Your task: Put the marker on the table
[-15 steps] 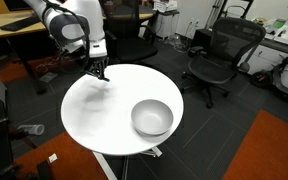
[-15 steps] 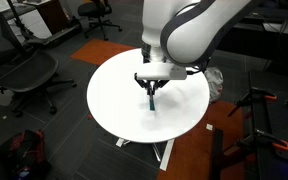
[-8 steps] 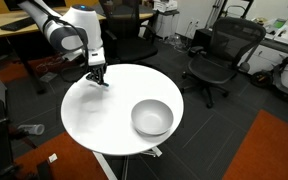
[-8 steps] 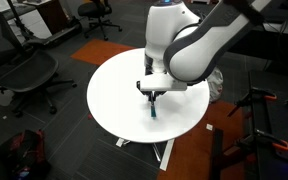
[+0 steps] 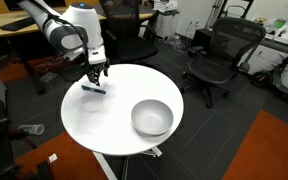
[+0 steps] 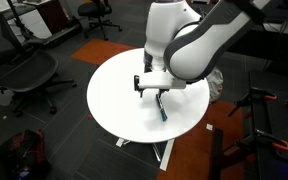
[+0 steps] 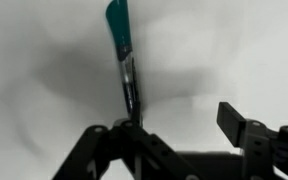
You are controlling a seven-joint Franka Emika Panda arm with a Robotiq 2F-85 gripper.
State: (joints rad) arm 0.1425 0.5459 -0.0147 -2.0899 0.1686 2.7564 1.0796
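Since marker [image 5: 94, 88] lies flat on surface [image 5: 109, 130] near edge opposite bowl [image 5: 152, 118], your placing looks done; gripper [image 5: 96, 73] spread just above, nothing pinched; only your retreat left.

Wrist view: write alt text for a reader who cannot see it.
A teal marker lies on the white table, running from the top of the frame down toward the tool. The tool's dark fingers are spread open along the bottom edge, and the marker's darker lower end sits close to one of them.
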